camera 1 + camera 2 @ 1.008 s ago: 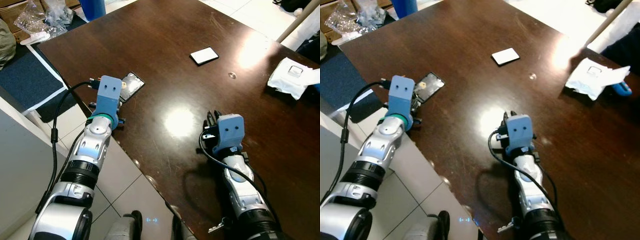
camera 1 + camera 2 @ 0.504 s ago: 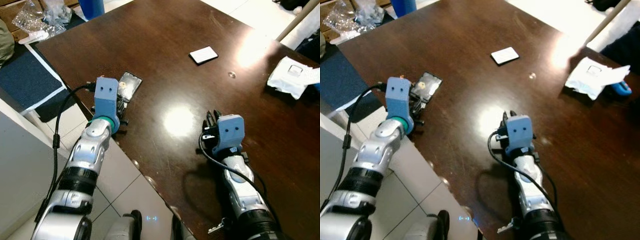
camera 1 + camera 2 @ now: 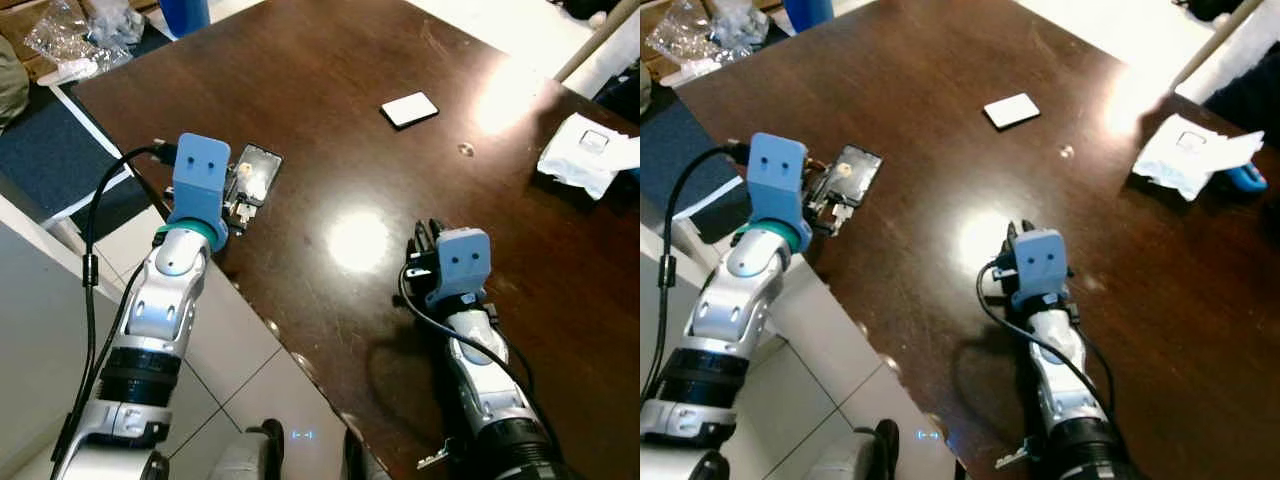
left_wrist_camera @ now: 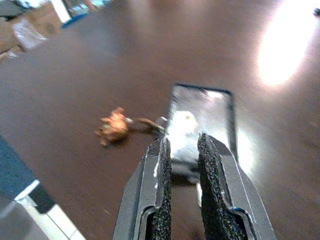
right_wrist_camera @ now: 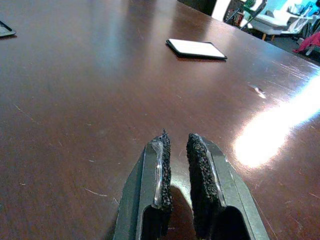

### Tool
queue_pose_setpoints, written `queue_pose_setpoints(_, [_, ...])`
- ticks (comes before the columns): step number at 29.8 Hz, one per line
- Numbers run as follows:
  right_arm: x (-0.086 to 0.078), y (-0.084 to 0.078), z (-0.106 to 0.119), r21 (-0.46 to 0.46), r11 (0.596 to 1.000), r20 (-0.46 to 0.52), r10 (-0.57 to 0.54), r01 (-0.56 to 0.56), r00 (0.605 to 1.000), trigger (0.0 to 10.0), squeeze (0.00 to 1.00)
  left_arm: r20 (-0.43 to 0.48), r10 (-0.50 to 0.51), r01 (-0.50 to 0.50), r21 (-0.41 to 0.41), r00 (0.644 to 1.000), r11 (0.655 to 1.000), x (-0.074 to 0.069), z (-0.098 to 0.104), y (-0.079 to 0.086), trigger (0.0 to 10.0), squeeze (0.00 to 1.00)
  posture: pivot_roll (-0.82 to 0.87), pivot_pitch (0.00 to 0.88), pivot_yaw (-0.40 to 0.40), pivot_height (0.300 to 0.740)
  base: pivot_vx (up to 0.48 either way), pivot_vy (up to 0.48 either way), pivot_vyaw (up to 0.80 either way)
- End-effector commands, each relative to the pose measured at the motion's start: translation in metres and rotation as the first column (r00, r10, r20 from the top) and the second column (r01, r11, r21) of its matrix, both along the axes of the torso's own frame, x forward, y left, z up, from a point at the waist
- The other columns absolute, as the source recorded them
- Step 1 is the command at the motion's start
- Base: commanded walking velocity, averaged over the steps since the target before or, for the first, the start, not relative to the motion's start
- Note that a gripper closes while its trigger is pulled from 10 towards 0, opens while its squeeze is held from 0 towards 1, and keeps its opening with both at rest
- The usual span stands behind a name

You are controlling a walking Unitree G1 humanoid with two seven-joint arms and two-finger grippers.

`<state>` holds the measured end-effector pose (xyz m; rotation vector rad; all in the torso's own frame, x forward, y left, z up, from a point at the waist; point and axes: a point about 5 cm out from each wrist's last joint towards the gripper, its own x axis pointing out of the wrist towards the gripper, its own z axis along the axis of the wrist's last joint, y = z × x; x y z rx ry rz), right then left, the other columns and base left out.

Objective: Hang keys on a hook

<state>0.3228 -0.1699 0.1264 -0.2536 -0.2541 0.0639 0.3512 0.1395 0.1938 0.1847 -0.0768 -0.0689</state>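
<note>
Hovering over the table's left edge, the left gripper is seen with fingers nearly closed, a narrow gap between them, nothing held. The keys, with an orange fob, lie just beside a dark phone at that edge. Toward the near edge, the right gripper rests low, likewise nearly closed and empty. A white card lies mid-table; crumpled paper sits at the right edge.
</note>
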Motion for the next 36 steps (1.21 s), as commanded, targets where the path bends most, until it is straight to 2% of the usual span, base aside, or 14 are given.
queue_pose_setpoints(1, [-0.008, -0.003, -0.025, -0.003, 1.0, -0.111, -0.016, 0.016, 0.994, 10.0, 0.0, -0.049, -0.016, 0.017, 0.017, 0.999, 1.0, -0.007, -0.011, -0.005, 10.0, 0.0, 0.01, 0.224, 0.138, 0.74, 0.0, 0.0, 0.0])
queue_pose_setpoints(2, [-0.008, -0.003, -0.025, -0.002, 1.0, -0.111, -0.017, 0.017, 0.994, 10.0, 0.0, -0.059, -0.023, 0.024, 0.018, 0.998, 1.0, -0.01, -0.014, -0.008, 10.0, 0.0, 0.01, 0.224, 0.138, 0.74, 0.0, 0.0, 0.0])
queue_pose_setpoints(3, [-0.008, -0.003, -0.025, -0.002, 1.0, -0.111, -0.016, 0.016, 0.994, 10.0, 0.0, -0.076, -0.03, 0.032, 0.02, 0.997, 0.999, -0.013, -0.019, -0.013, 10.0, 1.0, 0.01, 0.225, 0.137, 0.74, 0.0, 0.0, 0.0])
queue_pose_setpoints(4, [-0.008, -0.002, -0.025, -0.002, 1.0, -0.112, -0.014, 0.014, 0.994, 10.0, 0.0, -0.092, -0.024, 0.027, 0.027, 0.995, 0.999, -0.015, -0.025, -0.019, 10.0, 1.0, 0.01, 0.227, 0.135, 0.74, 0.0, 0.0, 0.0])
queue_pose_setpoints(8, [-0.008, -0.001, -0.026, -0.003, 1.0, -0.113, -0.013, 0.013, 0.993, 10.0, 0.0, -0.101, -0.018, 0.022, 0.034, 0.995, 0.999, -0.016, -0.028, -0.023, 10.0, 1.0, 0.01, 0.227, 0.135, 0.74, 0.0, 0.0, 0.0])
queue_pose_setpoints(9, [-0.007, -0.001, -0.025, -0.002, 1.0, -0.114, -0.01, 0.01, 0.993, 10.0, 0.0, -0.129, 0.014, -0.01, 0.029, 0.992, 1.0, -0.014, -0.034, -0.027, 10.0, 0.76, 0.01, 0.228, 0.133, 0.74, 0.0, 0.0, 0.0])
queue_pose_setpoints(10, [-0.007, 0.0, -0.025, -0.002, 1.0, -0.114, -0.008, 0.008, 0.993, 10.0, 0.0, -0.148, 0.043, -0.04, 0.026, 0.988, 0.999, -0.012, -0.038, -0.029, 10.0, 0.11, 0.01, 0.228, 0.133, 0.74, 0.0, 0.0, 0.0])
queue_pose_setpoints(11, [-0.007, 0.0, -0.025, -0.002, 1.0, -0.114, -0.007, 0.006, 0.993, 10.0, 0.0, -0.16, 0.076, -0.073, 0.025, 0.984, 0.997, -0.009, -0.041, -0.031, 10.0, 0.0, 0.01, 0.228, 0.133, 0.74, 0.0, 0.0, 0.0])
queue_pose_setpoints(15, [-0.007, 0.001, -0.025, -0.003, 1.0, -0.113, -0.005, 0.004, 0.994, 10.0, 0.0, -0.171, 0.156, -0.156, 0.012, 0.973, 0.988, -0.005, -0.042, -0.029, 10.0, 0.0, 0.01, 0.23, 0.133, 0.74, 0.0, 0.0, 0.0])
queue_pose_setpoints(22, [-0.008, 0.001, -0.026, -0.002, 1.0, -0.116, -0.007, 0.007, 0.993, 10.0, 0.0, -0.195, 0.17, -0.174, -0.002, 0.966, 0.985, -0.005, -0.042, -0.028, 10.0, 0.0, 0.01, 0.232, 0.136, 0.74, 0.0, 0.0, 0.0])
queue_pose_setpoints(23, [-0.008, 0.001, -0.026, -0.002, 1.0, -0.117, -0.007, 0.007, 0.993, 10.0, 0.0, -0.218, 0.198, -0.206, -0.015, 0.956, 0.978, -0.004, -0.045, -0.026, 10.0, 0.0, 0.01, 0.232, 0.136, 0.74, 0.0, 0.0, 0.0])
queue_pose_setpoints(26, [-0.008, 0.001, -0.026, -0.002, 1.0, -0.118, -0.006, 0.005, 0.993, 10.0, 0.0, -0.241, 0.199, -0.215, -0.042, 0.95, 0.976, -0.002, -0.047, -0.028, 10.0, 0.0, 0.01, 0.233, 0.135, 0.74, 0.0, 0.0, 0.0])
queue_pose_setpoints(36, [-0.008, 0.001, -0.027, -0.002, 1.0, -0.118, -0.004, 0.003, 0.993, 10.0, 0.0, -0.248, 0.188, -0.208, -0.056, 0.95, 0.976, -0.002, -0.046, -0.031, 10.0, 0.0, 0.01, 0.233, 0.135, 0.74, 0.0, 0.0, 0.0])
